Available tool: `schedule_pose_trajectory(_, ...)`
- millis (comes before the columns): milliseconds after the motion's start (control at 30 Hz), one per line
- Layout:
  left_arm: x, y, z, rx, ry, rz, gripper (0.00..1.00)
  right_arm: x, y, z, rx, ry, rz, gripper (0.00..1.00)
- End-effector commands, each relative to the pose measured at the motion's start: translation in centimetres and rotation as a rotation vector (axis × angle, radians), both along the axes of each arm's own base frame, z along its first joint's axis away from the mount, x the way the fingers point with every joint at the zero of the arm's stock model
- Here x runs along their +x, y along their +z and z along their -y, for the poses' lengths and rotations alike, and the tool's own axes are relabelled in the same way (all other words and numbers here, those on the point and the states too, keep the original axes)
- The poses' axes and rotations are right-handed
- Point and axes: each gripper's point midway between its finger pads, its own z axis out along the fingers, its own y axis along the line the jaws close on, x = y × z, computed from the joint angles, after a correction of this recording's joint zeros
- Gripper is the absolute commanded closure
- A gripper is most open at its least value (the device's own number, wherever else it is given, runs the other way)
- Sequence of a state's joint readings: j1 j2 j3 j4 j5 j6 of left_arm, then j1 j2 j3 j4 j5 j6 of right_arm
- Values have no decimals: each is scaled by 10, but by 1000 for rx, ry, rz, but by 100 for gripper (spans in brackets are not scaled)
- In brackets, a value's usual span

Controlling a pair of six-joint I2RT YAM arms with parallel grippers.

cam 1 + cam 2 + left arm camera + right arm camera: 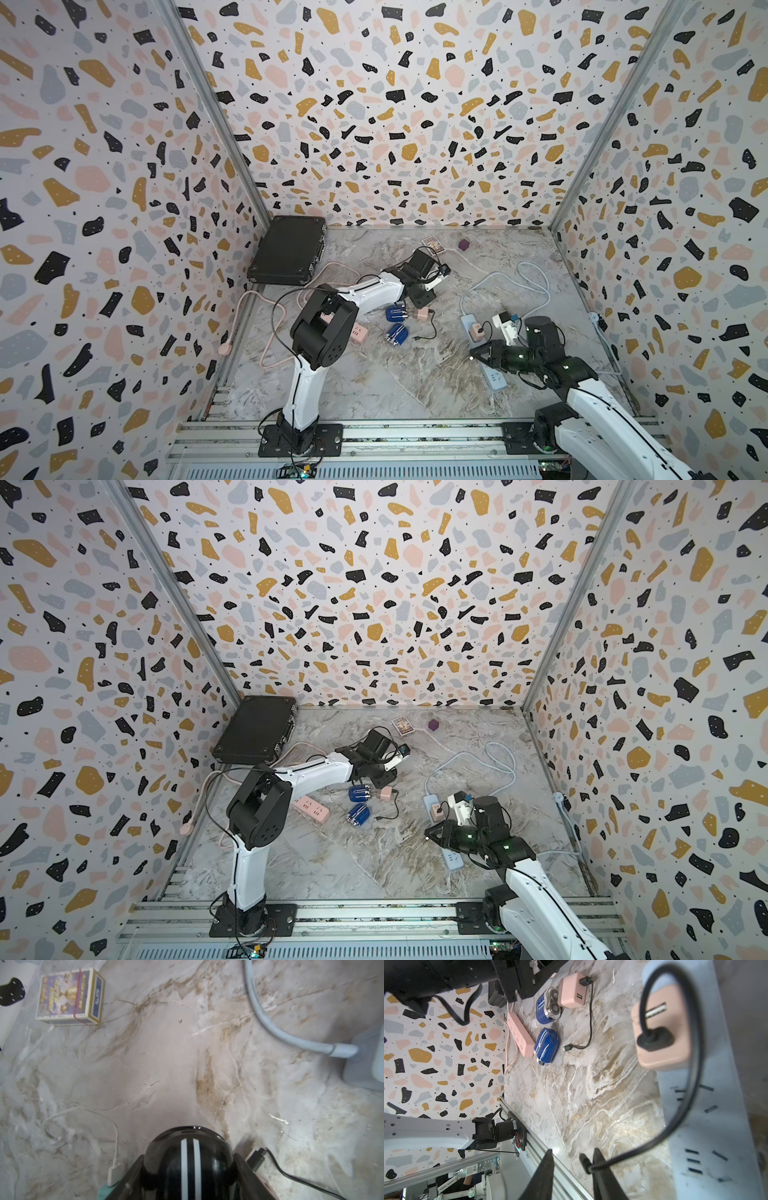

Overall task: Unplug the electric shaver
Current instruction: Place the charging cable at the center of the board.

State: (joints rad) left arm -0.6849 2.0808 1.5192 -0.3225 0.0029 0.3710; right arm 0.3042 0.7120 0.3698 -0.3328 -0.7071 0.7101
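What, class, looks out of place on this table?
A pink adapter lies loose beside a blue shaver; its black cable ends in a free plug joined to nothing.

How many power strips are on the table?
2. The pink power strip lies left of the blue shavers; the light blue power strip lies on the right, partly covered by the right arm.
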Motion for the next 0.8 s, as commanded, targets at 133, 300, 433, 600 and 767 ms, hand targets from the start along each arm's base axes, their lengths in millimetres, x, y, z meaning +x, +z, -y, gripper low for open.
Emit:
schedule_pose_trajectory(133, 25, 5, 2, -31, 25, 56, 57, -5, 6, 2, -38, 26, 9, 58)
schedule_pose_trajectory(300, 30, -8, -2, -12, 41, 66, 54, -8, 4, 11, -113, 17, 6, 54)
schedule_pose_trajectory(433, 38, -15, -5, -3, 58, 78, 51, -11, -2, 22, -201, 13, -6, 49)
schedule_pose_trajectory(600, 45, -18, -6, -11, 73, 85, 46, -10, 2, 26, -223, -8, -2, 46)
schedule_pose_trajectory(767, 53, -5, -6, -55, 101, 119, 30, 1, 20, 24, -214, -23, 37, 44)
